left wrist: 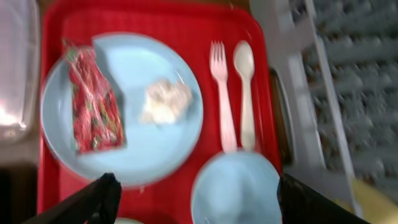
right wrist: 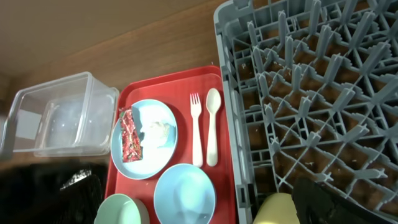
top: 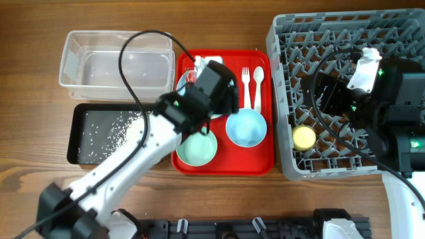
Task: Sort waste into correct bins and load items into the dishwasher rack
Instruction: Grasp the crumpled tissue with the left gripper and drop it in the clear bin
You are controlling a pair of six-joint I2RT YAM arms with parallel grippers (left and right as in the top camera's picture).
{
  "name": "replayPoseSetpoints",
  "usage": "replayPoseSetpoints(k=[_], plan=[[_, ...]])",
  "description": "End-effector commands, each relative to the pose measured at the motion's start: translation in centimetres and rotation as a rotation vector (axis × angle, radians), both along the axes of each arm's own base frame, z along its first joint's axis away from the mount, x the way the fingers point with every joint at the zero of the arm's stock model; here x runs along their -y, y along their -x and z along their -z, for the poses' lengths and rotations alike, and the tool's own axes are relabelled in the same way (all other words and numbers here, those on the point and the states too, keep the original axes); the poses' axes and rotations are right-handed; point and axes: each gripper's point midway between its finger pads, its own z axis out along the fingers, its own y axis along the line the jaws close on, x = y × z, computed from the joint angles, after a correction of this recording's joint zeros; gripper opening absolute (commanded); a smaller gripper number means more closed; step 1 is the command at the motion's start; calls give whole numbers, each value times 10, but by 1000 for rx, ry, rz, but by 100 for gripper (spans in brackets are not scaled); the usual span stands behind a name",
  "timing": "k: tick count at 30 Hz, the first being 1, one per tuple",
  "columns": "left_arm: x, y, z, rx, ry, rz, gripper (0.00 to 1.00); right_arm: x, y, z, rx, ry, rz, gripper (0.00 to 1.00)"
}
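My left gripper (left wrist: pixel 196 186) is open and empty, hovering over the red serving tray above the light blue plate (left wrist: pixel 124 106). The plate holds the red wrapper (left wrist: pixel 93 106) and the white tissue (left wrist: pixel 165 102). The white fork (left wrist: pixel 222 93) and spoon (left wrist: pixel 245 87) lie beside it. The light blue bowl (top: pixel 246 127) and the pale green bowl (top: pixel 198 147) stand at the tray's front. The yellow cup (top: pixel 304 137) sits in the grey rack (top: pixel 398 26). My right gripper (top: pixel 358 76) is above the rack, open and empty. Rice scraps (top: pixel 109 129) lie in the black tray (top: pixel 74 136).
The clear tub (top: pixel 116 60) stands behind the black tray at the left. The red serving tray (top: pixel 222 162) lies between the bins and the rack. The rack's upright pegs fill the right side. Black cables loop over the tub and the rack.
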Motion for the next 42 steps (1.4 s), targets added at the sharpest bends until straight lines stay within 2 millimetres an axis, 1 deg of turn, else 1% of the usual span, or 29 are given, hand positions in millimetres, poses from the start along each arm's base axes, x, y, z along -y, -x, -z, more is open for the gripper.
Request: replayPoseSetpoints(k=[1,3,7,10,12,14,16,17,18,19,20,22,24,26,27,29,31,33,34,36,37,39,41,42], plan=[[-4,-39,48,-30,-31,36,75,2,-3,0,0,5,13,100],[5,-51,67,-52,13,51,74,2,-4,2,-9,5,12,100],[9,-70,104,-65,15,40,72,2,-3,11,-47,5,12,100],[13,-75,124,-75,13,42,71,2,-5,16,-71,5,12,100],[15,-75,132,-85,9,45,68,2,-6,19,-80,2,12,100],[14,-72,147,-113,-8,44,63,1,-7,20,-89,-12,16,100],[13,-70,158,-135,-20,43,56,0,-7,21,-94,-21,22,100],[12,-70,161,-140,-23,43,48,0,-7,20,-92,-21,22,100],[13,-70,162,-142,-23,43,43,0,-7,20,-92,-21,22,100],[13,-69,162,-142,-21,44,34,0,-7,21,-95,-21,22,100],[13,-70,160,-140,-19,45,26,0,-6,21,-96,-18,20,100],[14,-70,148,-129,0,49,14,0,-4,21,-100,-15,17,100],[14,-70,125,-106,28,54,11,0,-2,20,-98,-15,17,100],[6,-71,93,-73,48,40,9,0,-1,19,-93,-15,17,100],[-6,-71,65,-45,62,21,9,0,0,17,-87,-16,17,100],[-24,-71,38,-6,65,-12,10,0,0,17,-85,-17,18,100],[-51,-73,13,48,26,-52,10,0,0,17,-85,-18,19,100],[-85,-79,-2,97,-44,-114,9,0,0,17,-85,-18,20,100],[-102,-83,-5,111,-74,-163,9,0,0,17,-85,-18,20,100],[-134,-91,-4,113,-110,-247,9,0,0,17,-85,-19,20,100],[-142,-94,1,106,-113,-266,11,0,0,17,-85,-20,21,100],[-161,-102,13,81,-119,-314,22,0,0,17,-87,-24,25,100],[-176,-110,27,61,-131,-346,34,0,0,17,-88,-24,25,100],[-181,-112,32,52,-134,-358,36,0,0,17,-90,-25,26,100]])
